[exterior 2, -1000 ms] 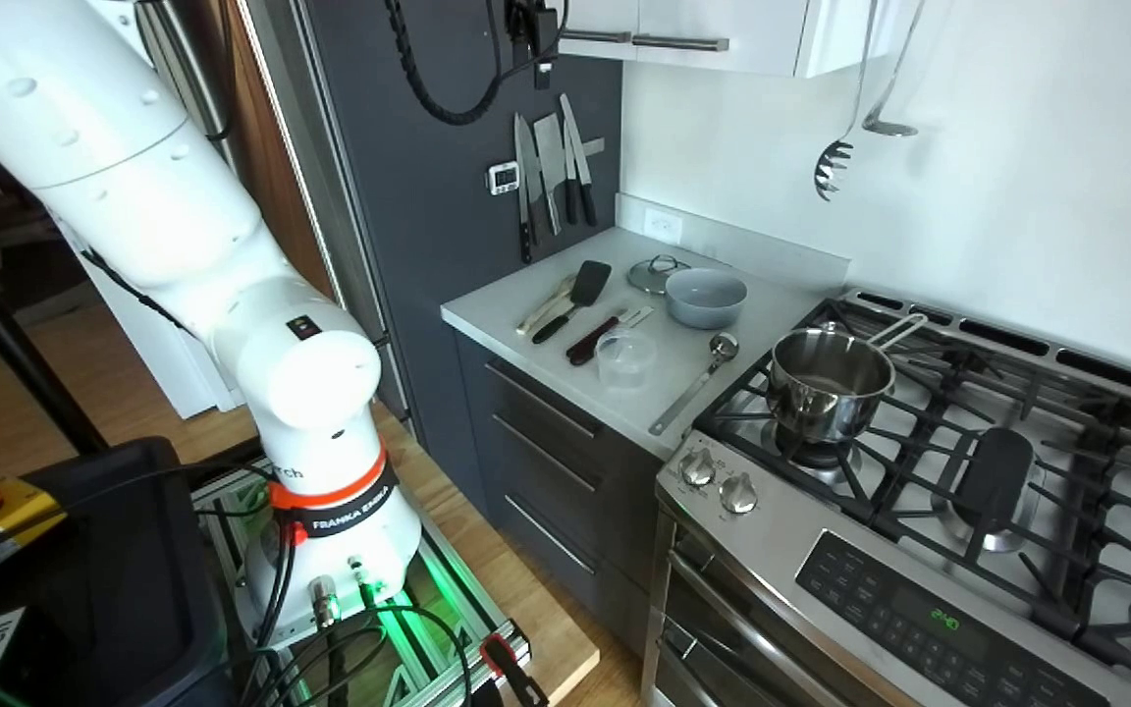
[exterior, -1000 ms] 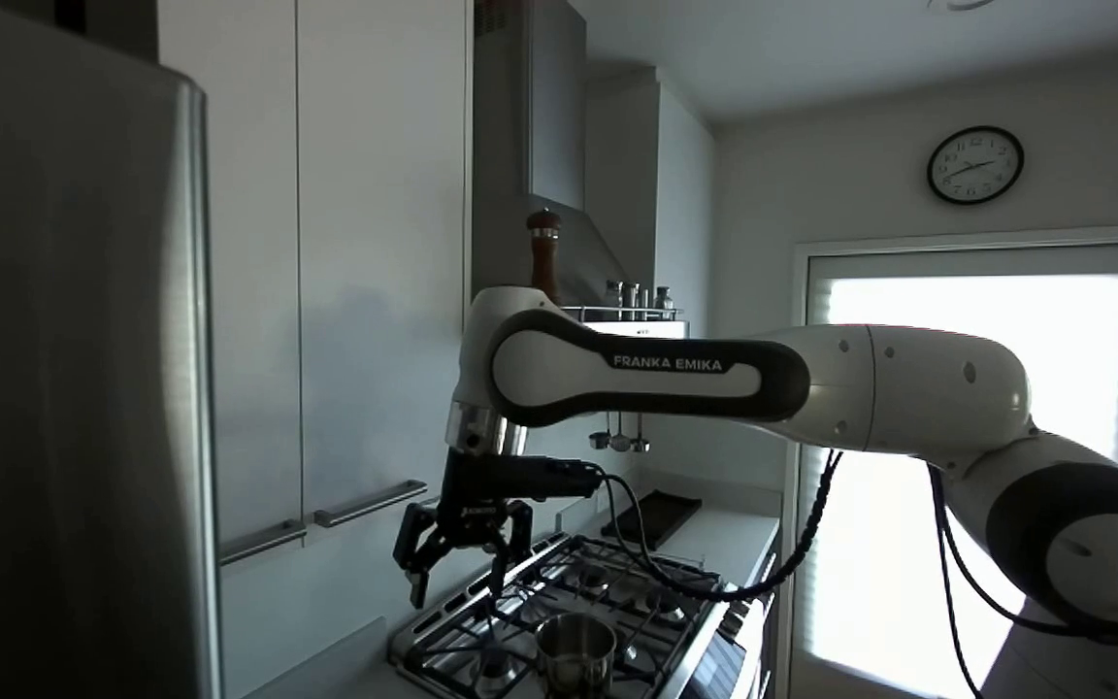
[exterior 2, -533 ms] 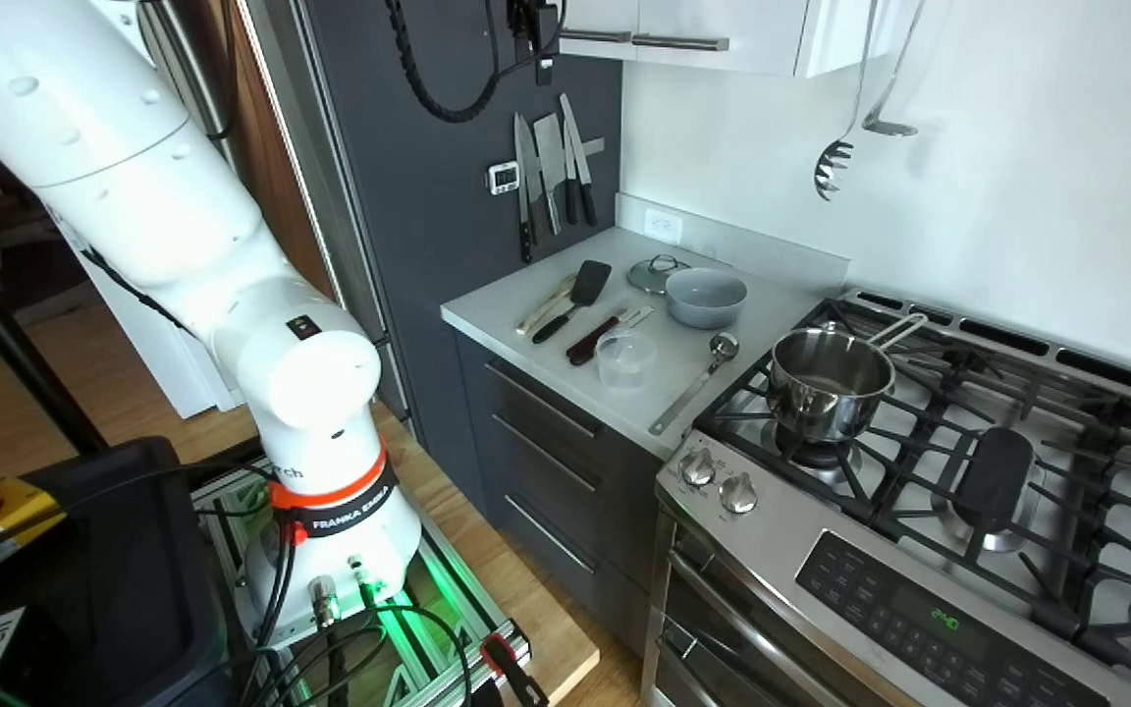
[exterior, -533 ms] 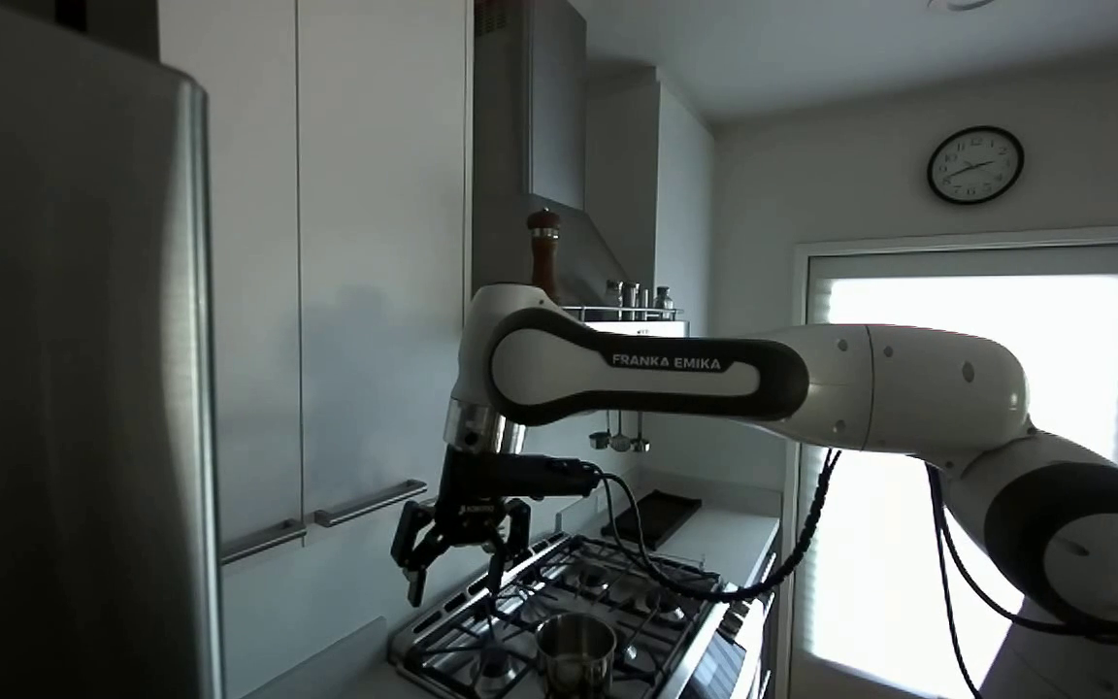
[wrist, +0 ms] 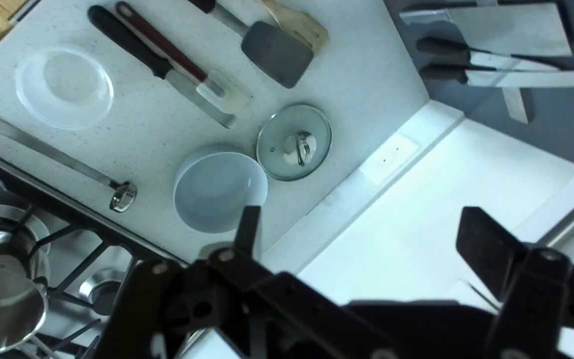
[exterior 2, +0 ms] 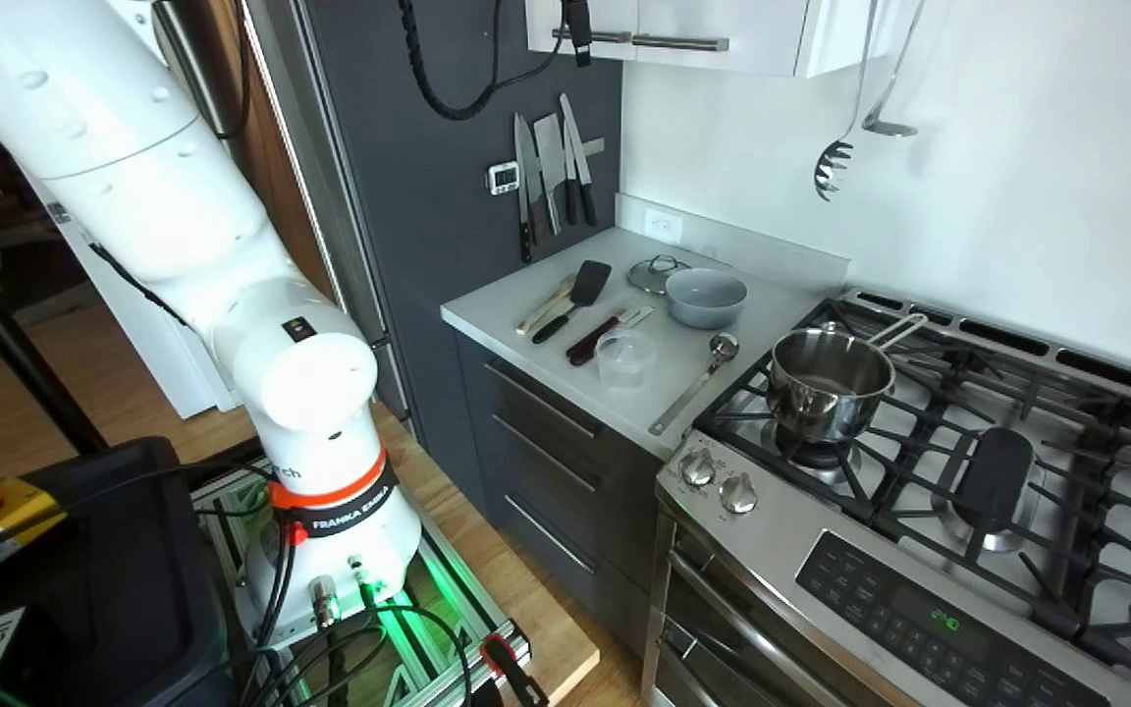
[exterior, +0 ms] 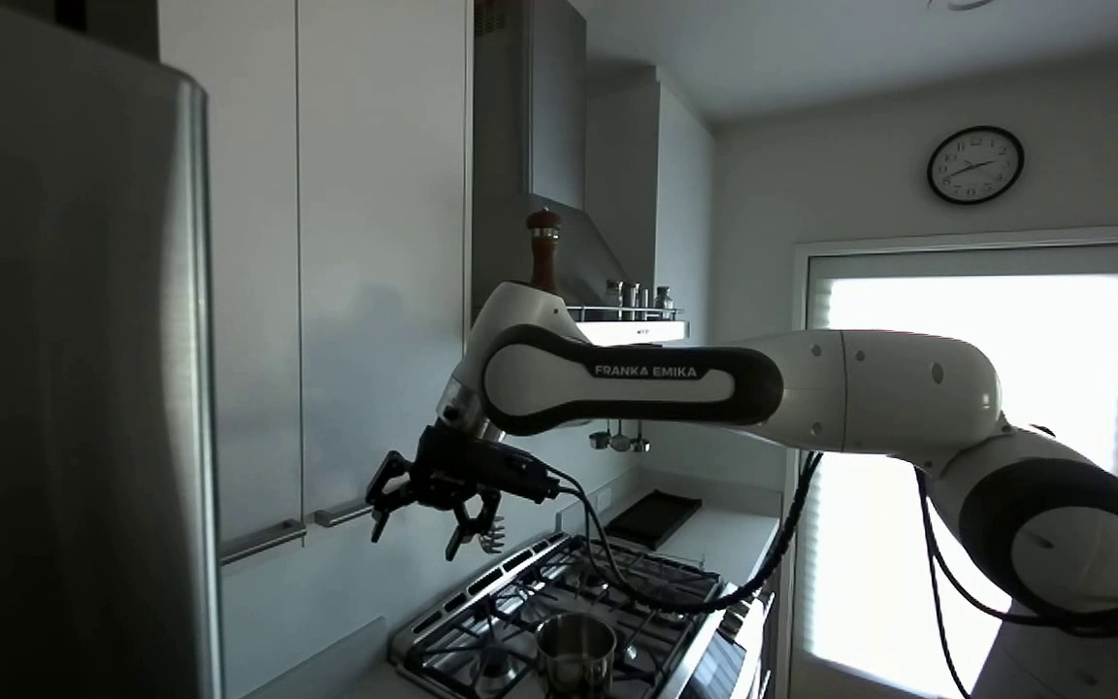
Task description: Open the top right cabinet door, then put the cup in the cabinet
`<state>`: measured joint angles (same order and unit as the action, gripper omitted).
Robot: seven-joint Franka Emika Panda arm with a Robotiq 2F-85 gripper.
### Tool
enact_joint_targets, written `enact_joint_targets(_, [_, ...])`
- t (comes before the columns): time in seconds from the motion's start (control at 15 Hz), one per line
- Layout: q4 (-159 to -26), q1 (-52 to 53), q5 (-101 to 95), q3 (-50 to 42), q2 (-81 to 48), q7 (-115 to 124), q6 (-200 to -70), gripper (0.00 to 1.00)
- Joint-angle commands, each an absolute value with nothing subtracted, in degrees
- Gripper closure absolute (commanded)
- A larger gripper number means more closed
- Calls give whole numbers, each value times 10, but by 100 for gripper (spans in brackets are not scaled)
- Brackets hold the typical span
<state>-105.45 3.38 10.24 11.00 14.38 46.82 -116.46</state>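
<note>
The top right cabinet door (exterior: 384, 243) is a shut pale grey panel beside a matching shut panel; it also shows in an exterior view at the top (exterior 2: 723, 22). Its bar handle (exterior 2: 680, 43) is partly behind my gripper in an exterior view (exterior: 338, 515). The cabinet's inside is hidden. The cup (exterior 2: 626, 359), whitish and translucent, stands on the counter; it also shows at the upper left of the wrist view (wrist: 65, 87). My gripper (exterior: 413, 549) is open and empty, tilted, near the door handles, with its fingers wide apart in the wrist view (wrist: 360, 214).
A grey bowl (exterior 2: 706, 299), glass lid (exterior 2: 657, 273), spatula (exterior 2: 590, 283) and long spoon (exterior 2: 693, 383) lie on the counter. A saucepan (exterior 2: 829, 388) stands on the stove (exterior 2: 919, 491). Knives (exterior 2: 556, 167) hang on the dark wall. The steel fridge (exterior: 74, 388) is at the left.
My gripper has tilted and moved left toward the door handles in an exterior view, now overlapping the right door's handle. The arm shifted slightly with it. Doors and cup have not moved.
</note>
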Motion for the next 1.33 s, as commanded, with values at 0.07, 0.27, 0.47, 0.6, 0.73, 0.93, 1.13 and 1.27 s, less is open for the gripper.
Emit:
enact_joint_targets(0.07, [-1064,24,82,116,116,598,-1273,0])
enact_joint_targets(0.27, [-1065,24,60,116,95,692,-1340,0])
enact_joint_targets(0.47, [-1069,21,9,116,80,804,-1387,0])
enact_joint_targets(0.6, [-1070,25,-3,110,70,852,-1411,0])
enact_joint_targets(0.73, [-1075,31,8,105,64,865,-1440,0])
enact_joint_targets(0.93, [-1083,34,13,101,60,862,-1467,0])
enact_joint_targets(1.13, [-1089,35,11,101,56,861,-1473,0])
enact_joint_targets(1.27, [-1092,37,15,100,53,858,-1482,0])
